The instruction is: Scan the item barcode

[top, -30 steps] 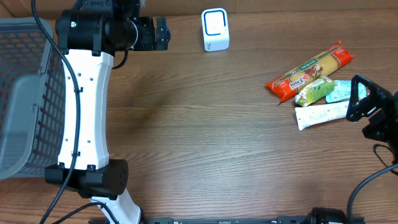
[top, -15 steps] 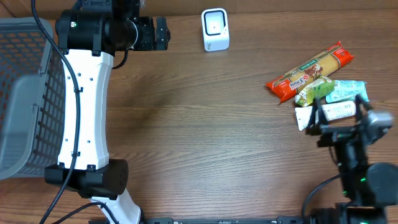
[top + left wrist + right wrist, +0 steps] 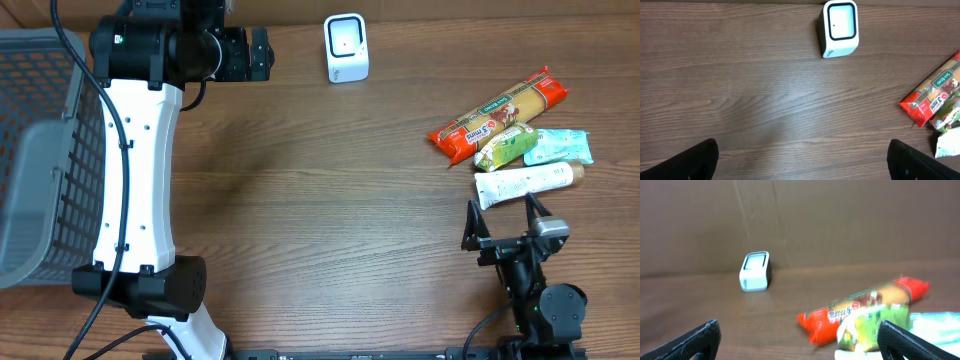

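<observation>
Grocery packets (image 3: 500,105) lie clustered on the surface (image 3: 330,200), apart from the white scanner (image 3: 346,47). Left pincer (image 3: 262,54) and right pincer (image 3: 503,220) both stand spread, empty.

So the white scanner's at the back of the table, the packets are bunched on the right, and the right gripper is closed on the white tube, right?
Not quite. The overhead view shows the right gripper open, holding nothing, just short of the white tube. The scanner and the bunched packets are as you said.
</observation>
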`<act>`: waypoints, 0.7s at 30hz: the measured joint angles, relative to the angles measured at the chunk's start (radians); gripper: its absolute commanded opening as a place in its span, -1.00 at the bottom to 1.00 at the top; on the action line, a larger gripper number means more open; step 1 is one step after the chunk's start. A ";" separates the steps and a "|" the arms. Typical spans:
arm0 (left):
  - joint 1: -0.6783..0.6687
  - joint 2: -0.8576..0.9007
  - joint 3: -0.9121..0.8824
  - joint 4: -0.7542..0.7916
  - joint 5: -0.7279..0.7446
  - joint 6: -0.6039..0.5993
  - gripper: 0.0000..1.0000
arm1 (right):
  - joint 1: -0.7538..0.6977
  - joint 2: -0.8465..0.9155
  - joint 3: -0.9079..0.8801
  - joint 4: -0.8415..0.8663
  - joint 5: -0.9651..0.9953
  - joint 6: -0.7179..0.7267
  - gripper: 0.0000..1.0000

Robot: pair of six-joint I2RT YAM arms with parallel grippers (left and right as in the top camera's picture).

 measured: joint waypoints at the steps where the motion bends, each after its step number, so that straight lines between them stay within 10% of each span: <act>1: 0.000 0.000 0.000 0.000 0.000 0.000 0.99 | 0.005 -0.015 0.000 -0.032 0.000 0.000 1.00; 21: 0.000 0.000 0.000 0.000 0.000 0.000 0.99 | 0.040 -0.028 0.000 -0.044 -0.001 0.001 1.00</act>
